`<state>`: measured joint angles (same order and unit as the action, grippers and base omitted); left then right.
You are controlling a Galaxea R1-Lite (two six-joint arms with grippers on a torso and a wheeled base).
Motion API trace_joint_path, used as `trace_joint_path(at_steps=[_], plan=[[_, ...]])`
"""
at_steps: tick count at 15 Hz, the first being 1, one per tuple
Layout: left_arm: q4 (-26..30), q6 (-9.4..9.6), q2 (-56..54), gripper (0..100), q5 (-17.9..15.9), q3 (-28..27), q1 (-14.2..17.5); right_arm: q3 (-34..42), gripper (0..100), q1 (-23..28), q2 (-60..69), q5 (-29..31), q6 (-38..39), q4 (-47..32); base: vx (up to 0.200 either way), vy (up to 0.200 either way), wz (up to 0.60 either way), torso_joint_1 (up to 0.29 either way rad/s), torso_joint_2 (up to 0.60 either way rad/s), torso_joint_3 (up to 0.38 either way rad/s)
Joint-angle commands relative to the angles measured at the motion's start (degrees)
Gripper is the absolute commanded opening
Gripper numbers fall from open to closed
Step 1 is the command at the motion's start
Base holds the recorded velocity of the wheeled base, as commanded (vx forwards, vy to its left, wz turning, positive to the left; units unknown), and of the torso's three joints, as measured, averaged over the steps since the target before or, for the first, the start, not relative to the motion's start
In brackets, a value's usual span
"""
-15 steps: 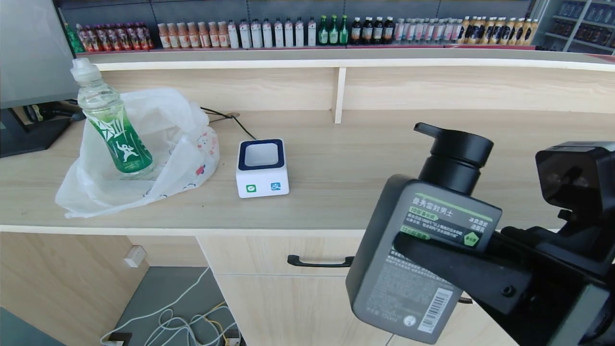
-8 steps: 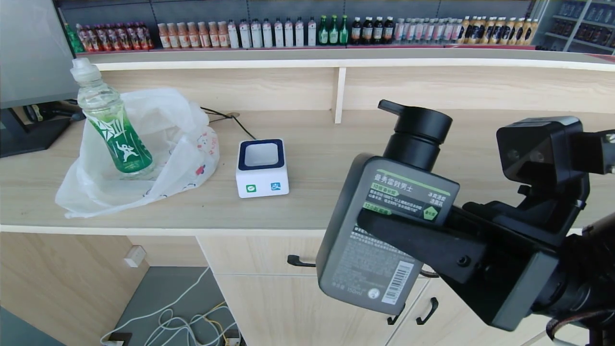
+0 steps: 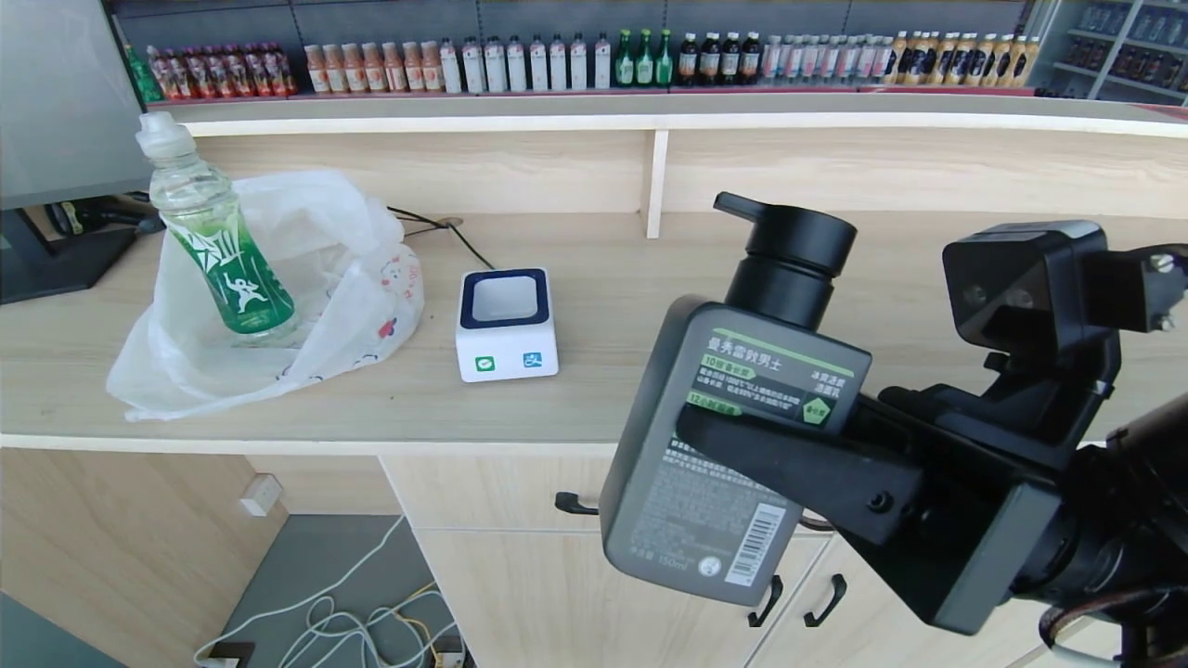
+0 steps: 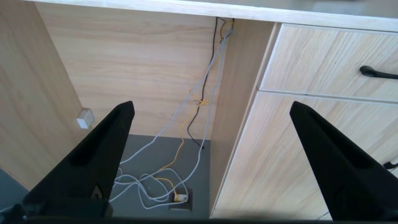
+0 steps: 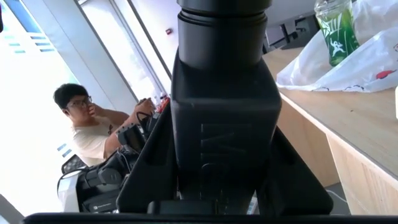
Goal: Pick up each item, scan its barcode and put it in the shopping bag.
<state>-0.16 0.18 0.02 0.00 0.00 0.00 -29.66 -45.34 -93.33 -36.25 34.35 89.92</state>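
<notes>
Right tool (image 3: 719, 436) clamping pump bottle (image 3: 691, 529), label (image 3: 789, 366) partly covered

drink bottle (image 3: 223, 260) in bag (image 3: 357, 278) | scanner (image 3: 507, 325) right of bag | pump bottle (image 3: 691, 529) right of scanner

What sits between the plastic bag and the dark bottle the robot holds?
A white scanner box on the counter, touching neither, as the head view shows.

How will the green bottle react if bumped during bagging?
Likely tips: the green bottle is tall, narrow, and leans inside the shopping bag. The thin crumpled film probably gives little support. Round body, so it may roll.
</notes>
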Motion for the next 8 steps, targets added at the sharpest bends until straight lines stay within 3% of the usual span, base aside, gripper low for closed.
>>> trace_joint_path(at_steps=[1, 8], plan=[[0.0, -0.01, 0.0, 100, 0.0, 0.0, 0.0, 0.0, 0, 0.0, -0.1, 0.0, 0.0, 0.1, 0.0, 0.0, 0.0, 0.0, 0.0, 0.0], [0.0, -0.01, 0.0, 100, 0.0, 0.0, 0.0, 0.5, 0, 0.0, 0.2, 0.0, -0.4, 0.1, 0.0, 0.0, 0.0, 0.0, 0.0, 0.0]])
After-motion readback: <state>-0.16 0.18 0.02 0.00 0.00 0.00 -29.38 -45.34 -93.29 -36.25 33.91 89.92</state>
